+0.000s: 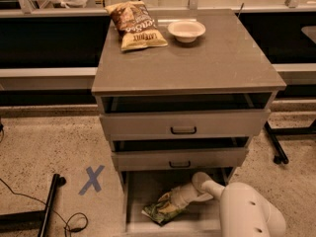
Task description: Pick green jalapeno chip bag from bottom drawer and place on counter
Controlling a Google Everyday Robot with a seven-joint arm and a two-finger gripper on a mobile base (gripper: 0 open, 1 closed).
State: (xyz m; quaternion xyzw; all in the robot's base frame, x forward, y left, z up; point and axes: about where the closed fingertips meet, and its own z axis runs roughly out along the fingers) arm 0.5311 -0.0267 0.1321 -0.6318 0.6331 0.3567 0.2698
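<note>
The green jalapeno chip bag [159, 211] lies on the floor of the bottom drawer [140, 186], which is pulled out under two upper drawers. My white arm reaches into the drawer from the lower right. My gripper [173, 200] is down on the right end of the bag and covers part of it. The counter [217, 58] is the flat grey-brown top of the cabinet, above and behind.
A brown-and-yellow chip bag [136, 26] and a white bowl [186, 30] sit at the back of the counter. The two upper drawers [183, 125] stand slightly open. A blue tape X [92, 178] and black cables lie on the floor at left.
</note>
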